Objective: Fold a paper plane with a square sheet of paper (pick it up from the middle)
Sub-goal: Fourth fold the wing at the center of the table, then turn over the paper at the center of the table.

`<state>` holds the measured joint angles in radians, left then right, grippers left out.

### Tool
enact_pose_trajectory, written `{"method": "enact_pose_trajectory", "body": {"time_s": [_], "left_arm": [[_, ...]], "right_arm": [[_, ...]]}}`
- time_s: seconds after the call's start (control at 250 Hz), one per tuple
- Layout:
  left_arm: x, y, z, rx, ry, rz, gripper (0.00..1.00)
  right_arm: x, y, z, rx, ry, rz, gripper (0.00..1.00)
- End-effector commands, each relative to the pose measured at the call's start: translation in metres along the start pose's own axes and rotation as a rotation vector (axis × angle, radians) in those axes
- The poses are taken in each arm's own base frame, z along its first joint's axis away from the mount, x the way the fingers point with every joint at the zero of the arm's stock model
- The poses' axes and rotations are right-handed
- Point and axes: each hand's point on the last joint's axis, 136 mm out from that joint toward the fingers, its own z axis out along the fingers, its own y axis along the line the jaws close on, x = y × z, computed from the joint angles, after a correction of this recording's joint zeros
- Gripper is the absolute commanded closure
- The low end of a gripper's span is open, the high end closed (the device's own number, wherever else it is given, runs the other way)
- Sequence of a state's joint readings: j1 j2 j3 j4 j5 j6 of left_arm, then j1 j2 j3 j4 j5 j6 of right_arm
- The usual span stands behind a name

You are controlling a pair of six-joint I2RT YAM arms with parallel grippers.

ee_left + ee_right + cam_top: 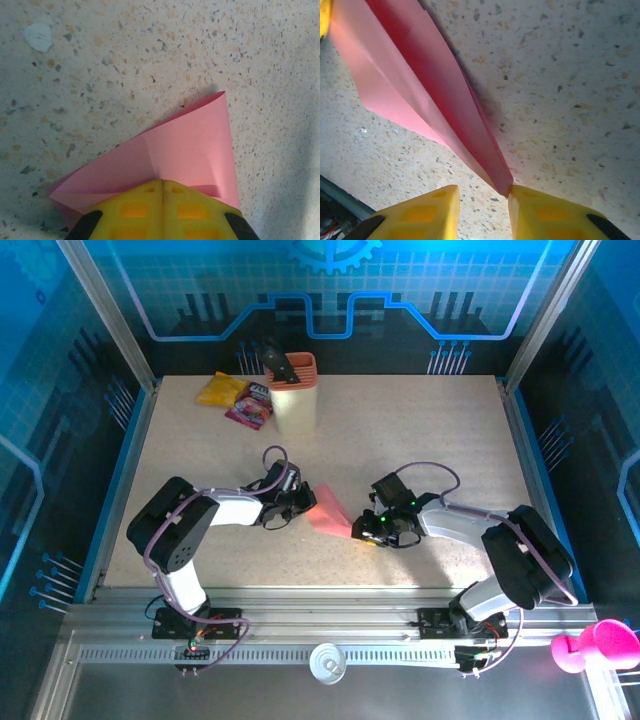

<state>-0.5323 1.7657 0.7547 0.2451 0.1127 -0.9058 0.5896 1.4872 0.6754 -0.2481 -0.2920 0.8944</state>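
Though thin — matte pink paper (pixel 190 145), sharply creased

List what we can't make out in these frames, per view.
- Left wrist: near edge of the paper is hidden under the shut left pincer.
- Right wrist: the paper's far end is cut off by the top-left frame edge; the right pincer is cut off at the bottom.
- Top external: paper creases too small to follow; print on the purple packet too small to read.

Far-left corner of the tabletop (pixel 440 440): yellow packet (pixel 220 390), with purple-pink snack packet (pixel 250 406) just beside it. Peach holder (pixel 295 400) alongside, upright, dark object (pixel 280 365) leaning inside.
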Motion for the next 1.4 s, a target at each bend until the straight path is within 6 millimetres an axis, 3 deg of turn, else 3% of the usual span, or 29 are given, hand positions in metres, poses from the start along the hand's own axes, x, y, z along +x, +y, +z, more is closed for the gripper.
{"method": "enact_pose_trajectory", "body": {"time_s": [0.0,0.407,0.779,1.206,1.394], "left_arm": [[0.022,0.034,0.008,-0.106,0.064,0.009,1.00],[0.022,0.037,0.008,-0.107,0.062,0.007,1.00],[0.023,0.038,0.009,-0.112,0.066,0.009,1.00],[0.024,0.039,0.009,-0.112,0.067,0.007,1.00],[0.024,0.039,0.008,-0.111,0.066,0.011,1.00]], "right_arm": [[0.000,0.003,0.004,-0.040,0.006,0.033,0.68],[0.006,-0.022,-0.013,-0.007,-0.032,0.068,0.62],[-0.004,-0.010,0.001,-0.100,-0.029,0.105,0.62],[-0.011,-0.006,0.006,-0.157,-0.039,0.149,0.70],[-0.014,-0.008,0.006,-0.196,-0.052,0.175,0.66]]}}
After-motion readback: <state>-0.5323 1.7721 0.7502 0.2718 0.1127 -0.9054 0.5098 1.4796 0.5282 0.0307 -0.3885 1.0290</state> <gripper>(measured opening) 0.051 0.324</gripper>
